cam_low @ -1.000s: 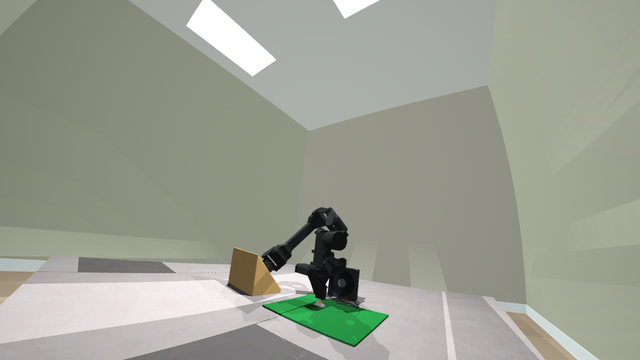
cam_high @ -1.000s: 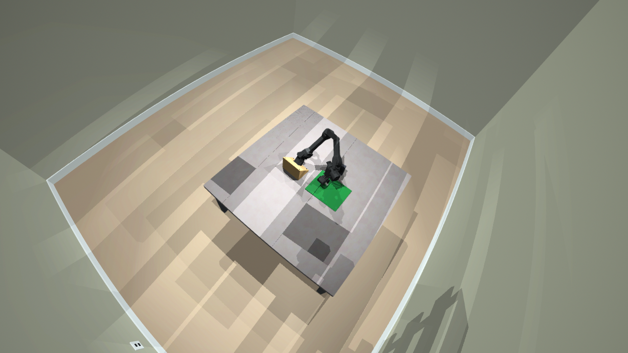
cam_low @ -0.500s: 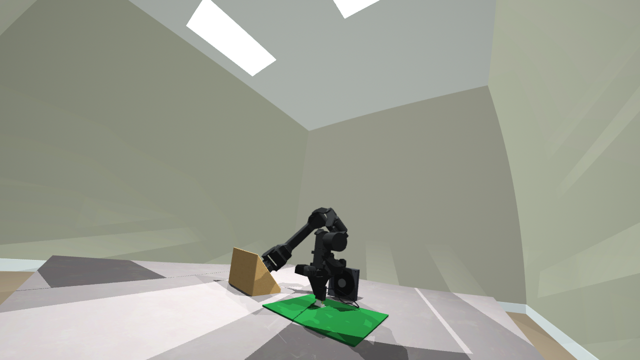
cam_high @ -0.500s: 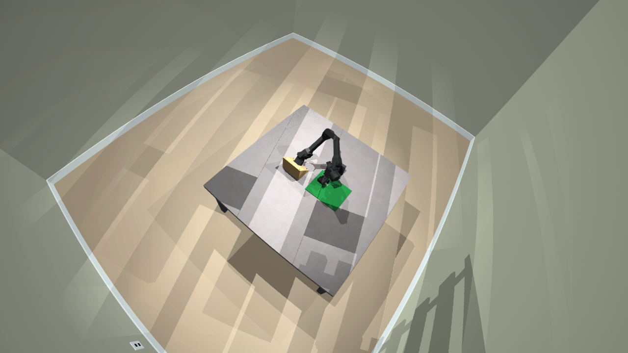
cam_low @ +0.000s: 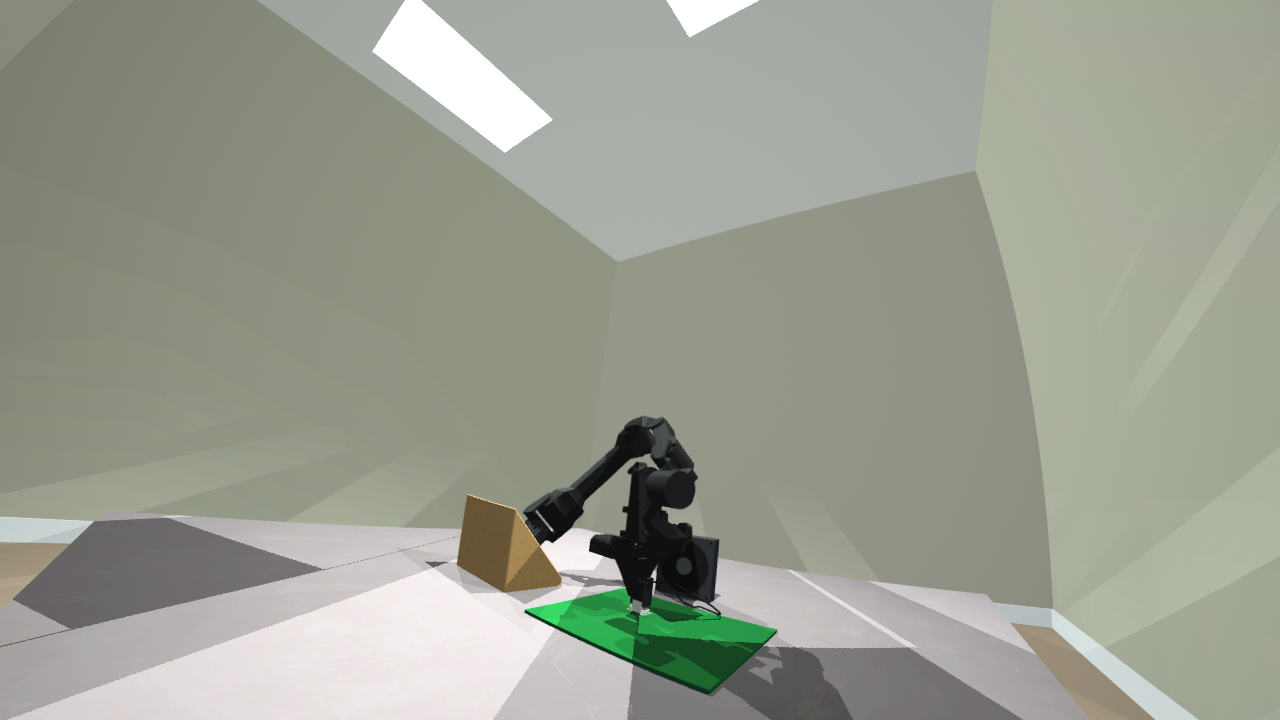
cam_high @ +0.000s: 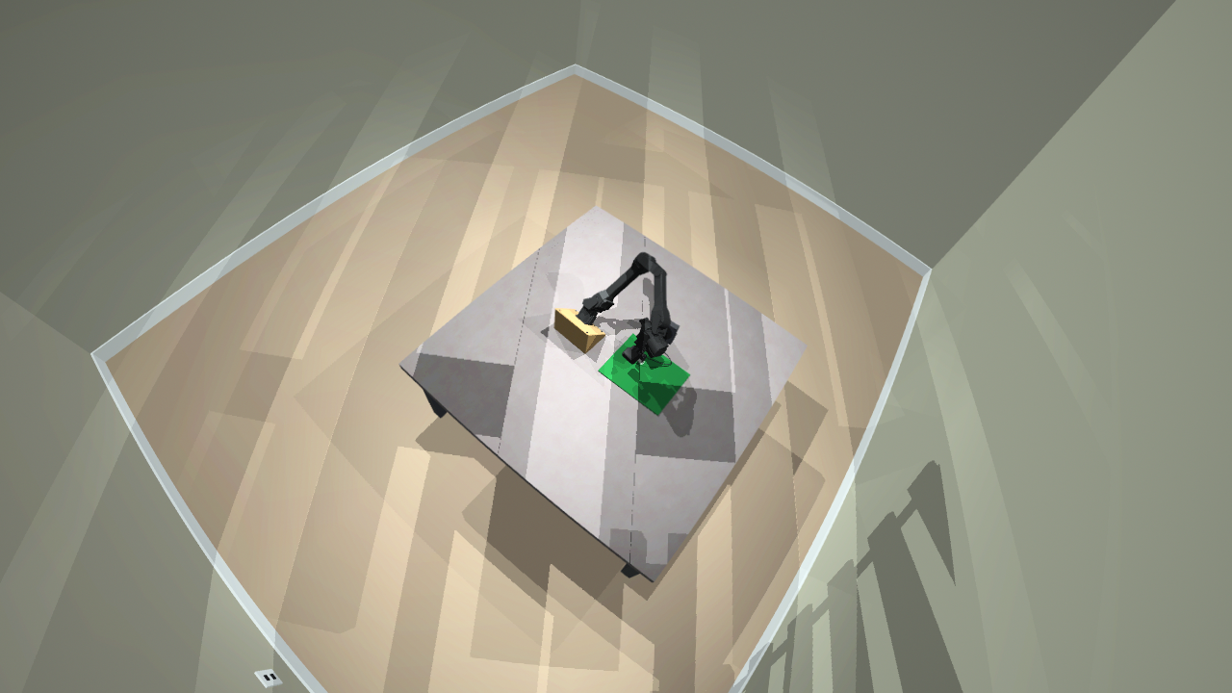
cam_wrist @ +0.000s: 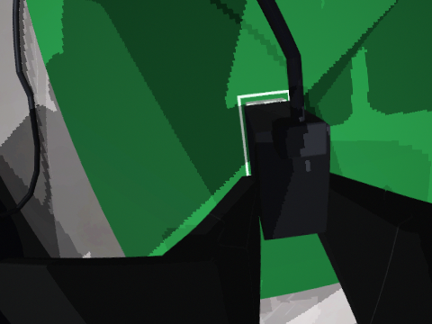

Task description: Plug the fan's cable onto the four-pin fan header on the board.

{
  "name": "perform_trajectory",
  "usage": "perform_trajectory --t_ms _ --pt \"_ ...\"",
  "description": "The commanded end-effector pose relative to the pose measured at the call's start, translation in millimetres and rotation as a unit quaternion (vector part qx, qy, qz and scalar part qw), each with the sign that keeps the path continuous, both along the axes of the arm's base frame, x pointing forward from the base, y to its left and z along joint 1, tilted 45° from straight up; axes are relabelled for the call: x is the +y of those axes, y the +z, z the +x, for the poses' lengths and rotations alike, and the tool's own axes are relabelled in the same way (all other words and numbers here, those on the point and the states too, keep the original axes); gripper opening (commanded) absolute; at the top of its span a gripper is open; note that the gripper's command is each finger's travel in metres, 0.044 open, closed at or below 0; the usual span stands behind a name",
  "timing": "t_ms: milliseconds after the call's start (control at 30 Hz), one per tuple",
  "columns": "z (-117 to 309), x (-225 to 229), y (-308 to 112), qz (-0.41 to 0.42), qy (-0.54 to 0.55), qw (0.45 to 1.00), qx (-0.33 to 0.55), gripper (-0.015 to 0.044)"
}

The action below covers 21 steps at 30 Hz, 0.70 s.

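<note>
My gripper (cam_high: 641,360) (cam_low: 639,596) (cam_wrist: 278,184) is shut on the black plug (cam_wrist: 292,180), one finger on each side. The plug stands over the four-pin header, inside or partly over a white outline (cam_wrist: 242,135) on the green board (cam_high: 658,404) (cam_low: 707,667) (cam_wrist: 157,157). A pale sliver of the header (cam_wrist: 266,103) shows at the plug's far edge; the pins are hidden. How deep the plug sits cannot be told. The black cable (cam_wrist: 294,76) leaves the plug's top. The black fan (cam_low: 706,573) stands upright behind the board.
A wooden wedge (cam_high: 573,329) (cam_low: 487,546) stands left of the board, with the arm's far end against it. A loop of cable (cam_wrist: 36,148) hangs at the left of the wrist view, beyond the board's edge. The grey table (cam_high: 559,413) extends around the board.
</note>
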State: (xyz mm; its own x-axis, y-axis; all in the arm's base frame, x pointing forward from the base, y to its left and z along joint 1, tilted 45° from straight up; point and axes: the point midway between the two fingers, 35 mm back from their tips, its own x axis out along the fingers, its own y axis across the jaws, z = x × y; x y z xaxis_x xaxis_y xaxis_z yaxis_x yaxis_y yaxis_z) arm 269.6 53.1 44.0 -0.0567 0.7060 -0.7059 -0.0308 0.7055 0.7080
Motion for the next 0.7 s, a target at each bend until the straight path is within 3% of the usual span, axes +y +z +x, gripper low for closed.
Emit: perform_trajectory --t_ms 0,267,600,667 --pt "-0.5 2.5 -2.8 0.001 -0.001 1.000 0.001 0.0000" --pt "-0.8 6.1 -6.2 0.001 -0.001 1.000 0.001 0.0000" --pt "-0.4 3.7 -3.9 0.000 -0.001 1.000 0.000 0.0260" --pt "-0.4 3.7 -3.9 0.000 -0.001 1.000 0.000 0.0260"
